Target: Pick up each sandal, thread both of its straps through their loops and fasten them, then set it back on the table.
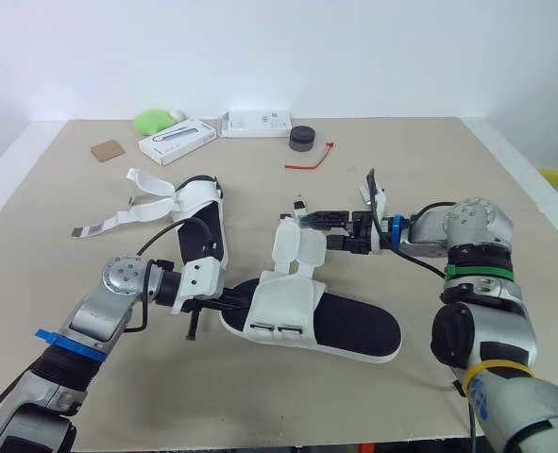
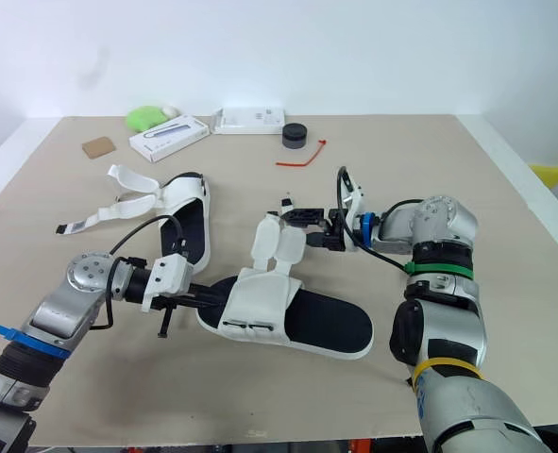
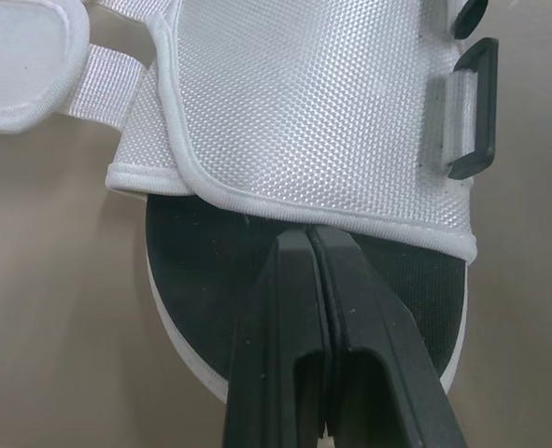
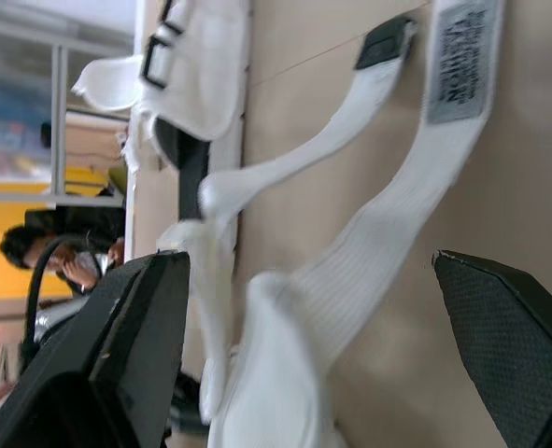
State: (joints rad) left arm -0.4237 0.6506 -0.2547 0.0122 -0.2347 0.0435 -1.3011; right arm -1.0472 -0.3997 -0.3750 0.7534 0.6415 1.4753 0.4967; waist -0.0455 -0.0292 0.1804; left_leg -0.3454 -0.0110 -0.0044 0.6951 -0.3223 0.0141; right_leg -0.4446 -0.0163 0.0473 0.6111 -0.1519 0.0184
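Currently I'm keeping watch: left gripper point(image 1: 233, 304), fingers pressed together, resting on near sandal point(image 1: 354, 326) insole; right gripper point(image 1: 318, 226) gaping wide just beside that sandal's straps point(image 1: 297, 247).

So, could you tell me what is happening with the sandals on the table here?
The robot is working on the near sandal, which lies on the table. Its left claw is shut, tips on the insole at the edge of the white upper. Its right claw is open at the loose straps. The far sandal lies with its straps unfastened.
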